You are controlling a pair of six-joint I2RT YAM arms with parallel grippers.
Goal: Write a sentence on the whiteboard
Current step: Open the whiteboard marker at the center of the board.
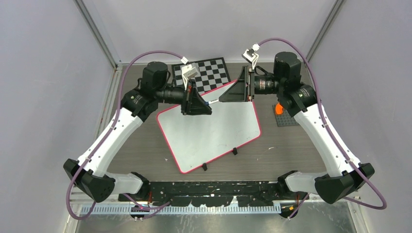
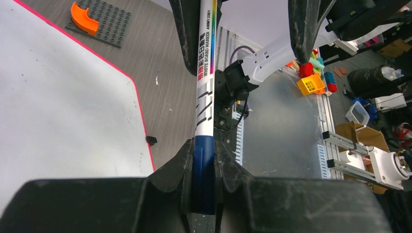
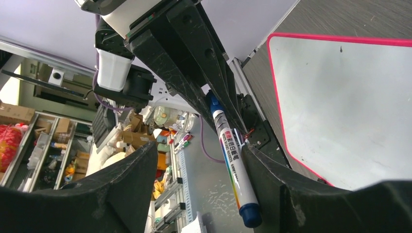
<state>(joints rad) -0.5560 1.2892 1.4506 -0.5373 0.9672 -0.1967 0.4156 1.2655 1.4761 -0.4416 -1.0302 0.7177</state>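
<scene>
The whiteboard (image 1: 209, 131) lies tilted on the table, white with a red-pink rim, and its surface is blank; no sentence is in view on it. Above its far edge my two grippers face each other. My left gripper (image 2: 204, 155) is shut on the dark blue cap of a white marker (image 2: 206, 87). The marker points toward my right gripper (image 3: 199, 160), whose jaws stand open on either side of the marker's (image 3: 233, 160) blue-tipped other end. That end lies close to the right finger (image 3: 277, 179), with a wide gap to the left one.
A black-and-white checkered board (image 1: 204, 74) sits behind the whiteboard. A grey studded baseplate (image 1: 286, 119) with an orange piece (image 1: 278, 109) lies to the right of the whiteboard. Small black clip feet (image 1: 234, 151) stick out at the whiteboard's near edge.
</scene>
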